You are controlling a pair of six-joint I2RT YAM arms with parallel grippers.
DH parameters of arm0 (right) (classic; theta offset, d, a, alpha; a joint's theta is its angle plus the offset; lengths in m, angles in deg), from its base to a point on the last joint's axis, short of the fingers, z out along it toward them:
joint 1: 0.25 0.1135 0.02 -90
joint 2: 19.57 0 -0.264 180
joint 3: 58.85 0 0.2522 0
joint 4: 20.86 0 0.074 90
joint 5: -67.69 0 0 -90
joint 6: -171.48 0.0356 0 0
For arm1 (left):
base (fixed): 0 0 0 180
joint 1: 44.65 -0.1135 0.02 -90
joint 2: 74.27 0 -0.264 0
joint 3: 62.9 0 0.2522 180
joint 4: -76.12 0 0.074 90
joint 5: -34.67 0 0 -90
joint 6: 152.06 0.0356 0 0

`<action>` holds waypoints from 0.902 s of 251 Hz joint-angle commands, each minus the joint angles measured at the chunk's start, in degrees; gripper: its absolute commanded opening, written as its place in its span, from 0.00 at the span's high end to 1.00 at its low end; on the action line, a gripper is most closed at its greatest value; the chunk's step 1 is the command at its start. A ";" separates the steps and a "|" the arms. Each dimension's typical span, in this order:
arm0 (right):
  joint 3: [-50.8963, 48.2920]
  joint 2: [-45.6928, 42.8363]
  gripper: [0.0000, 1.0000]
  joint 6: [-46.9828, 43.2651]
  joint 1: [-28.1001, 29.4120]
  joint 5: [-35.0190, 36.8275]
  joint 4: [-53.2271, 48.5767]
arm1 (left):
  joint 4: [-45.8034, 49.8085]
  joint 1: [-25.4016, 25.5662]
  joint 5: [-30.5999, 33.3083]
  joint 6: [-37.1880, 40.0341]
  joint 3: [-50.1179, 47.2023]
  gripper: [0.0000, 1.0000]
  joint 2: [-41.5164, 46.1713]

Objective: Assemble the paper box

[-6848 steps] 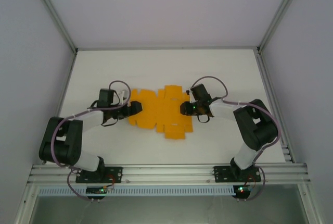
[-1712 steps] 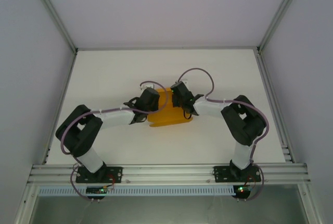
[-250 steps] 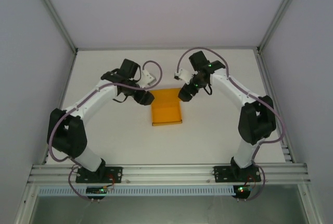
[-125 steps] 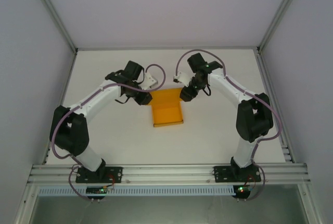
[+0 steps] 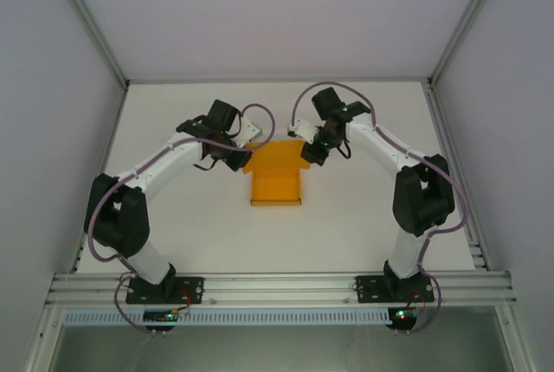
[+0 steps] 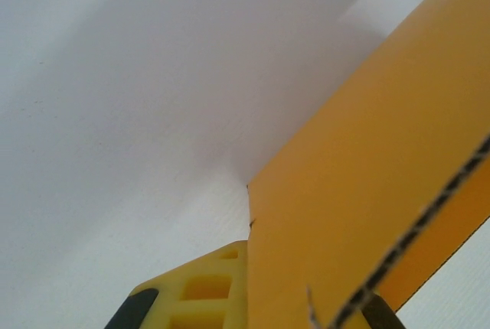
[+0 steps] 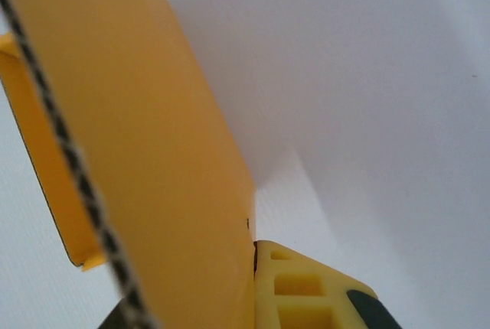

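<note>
Orange-yellow thin-card paper box (image 5: 275, 183) held at both far corners.
The left gripper (image 5: 246, 158) and right gripper (image 5: 305, 155) each clamp an end of the far lid panel.

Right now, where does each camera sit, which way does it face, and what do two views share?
Top external: above and behind the arm bases, facing down on the white table; both arms show, left claw and right claw pinching the paper box at its far corners.
Left wrist: on the left wrist, looking along its claw; one yellow finger presses an orange panel.
Right wrist: on the right wrist, likewise; one yellow finger beside an orange panel.
Shared: both wrist views see the box's card and the table.
</note>
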 commanded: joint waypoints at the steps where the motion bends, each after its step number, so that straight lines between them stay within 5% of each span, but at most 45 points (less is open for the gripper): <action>1: -0.02 -1.92 0.97 9.91 1.31 3.45 5.21 | -6.47 -0.01 0.77 -6.89 1.24 1.00 1.83; 57: 4.53 0.68 1.00 45.49 5.38 20.99 12.16 | -11.17 0.18 6.53 -25.41 5.92 1.00 -3.00; 85: 3.27 2.06 1.00 57.78 6.04 22.65 16.65 | -15.18 0.50 6.32 -32.85 6.25 1.00 -5.46; 128: 2.45 4.09 1.00 65.52 7.55 26.35 22.75 | -21.21 2.78 8.22 -39.66 5.19 1.00 -6.62; 226: 1.07 7.34 1.00 67.20 11.48 28.84 25.95 | -32.60 6.96 14.05 -47.30 1.82 1.00 -10.02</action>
